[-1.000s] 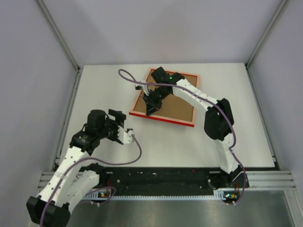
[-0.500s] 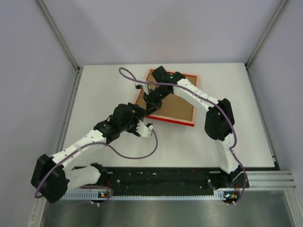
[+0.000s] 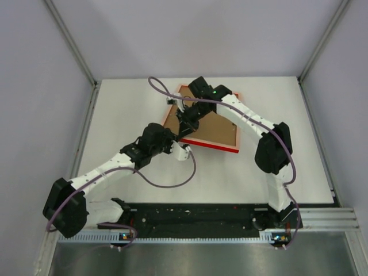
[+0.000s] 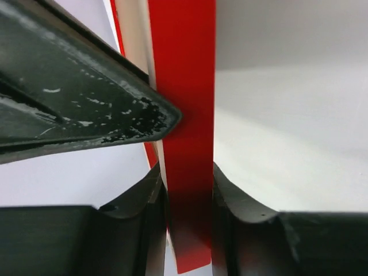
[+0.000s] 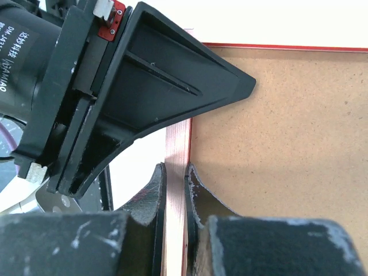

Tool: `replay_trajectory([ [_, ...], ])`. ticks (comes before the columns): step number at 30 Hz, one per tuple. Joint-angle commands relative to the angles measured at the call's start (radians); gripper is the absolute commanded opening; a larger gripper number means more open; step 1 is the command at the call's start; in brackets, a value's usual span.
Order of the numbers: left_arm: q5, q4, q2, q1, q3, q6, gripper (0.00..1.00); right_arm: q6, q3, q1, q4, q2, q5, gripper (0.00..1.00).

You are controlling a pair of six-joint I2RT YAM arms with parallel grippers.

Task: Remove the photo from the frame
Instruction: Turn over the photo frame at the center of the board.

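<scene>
The frame is held tilted with its brown back up over the table's middle back, its red rim showing along the near edge. My right gripper is shut on the frame's near rim, one finger outside it and one over the brown back. My left gripper reaches in from the near left. Its two fingers press either side of the red rim close to the frame's near left corner, beside the right gripper's finger. The photo is hidden beneath the backing.
The white table is bounded by grey walls with aluminium rails at the sides. A purple cable loops from the left arm over the table, and another arcs above the frame's left corner. Both arm bases sit at the near edge.
The left arm swung from the near left up to the frame's corner and its jaws came together on the red rim. The right gripper kept its hold and the frame shifted slightly.
</scene>
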Motion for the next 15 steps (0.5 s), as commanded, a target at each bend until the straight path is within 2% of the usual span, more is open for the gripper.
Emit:
replay_trajectory([
  [1, -0.008, 0.107, 0.002, -0.009, 0.026, 0.007, 0.15, -0.008, 0.013, -0.003, 0.022, -0.088, -0.054, 0.0],
  [2, -0.01, 0.11, 0.002, -0.01, 0.024, 0.007, 0.04, -0.009, 0.013, -0.003, 0.023, -0.092, -0.039, 0.0],
  [3, -0.011, 0.113, 0.0, -0.01, 0.021, 0.007, 0.0, -0.015, 0.012, -0.003, 0.022, -0.095, -0.019, 0.0],
  [4, -0.014, 0.117, -0.001, -0.01, 0.02, 0.002, 0.0, -0.021, 0.01, -0.006, 0.022, -0.1, 0.005, 0.01],
  [5, -0.016, 0.119, -0.003, -0.012, 0.018, -0.002, 0.0, -0.032, 0.01, -0.007, 0.02, -0.107, 0.024, 0.09],
  [9, -0.018, 0.122, -0.015, -0.01, 0.003, -0.027, 0.0, -0.069, 0.019, -0.062, 0.008, -0.152, 0.065, 0.53],
  [10, -0.019, 0.122, -0.02, -0.01, -0.003, -0.035, 0.0, -0.083, 0.022, -0.082, 0.0, -0.169, 0.065, 0.61],
  [13, -0.028, 0.124, -0.031, -0.01, -0.019, -0.065, 0.0, -0.162, 0.006, -0.151, -0.016, -0.244, 0.079, 0.79],
  [15, -0.036, 0.122, -0.032, -0.01, -0.022, -0.097, 0.0, -0.246, -0.051, -0.188, -0.017, -0.32, 0.122, 0.87],
])
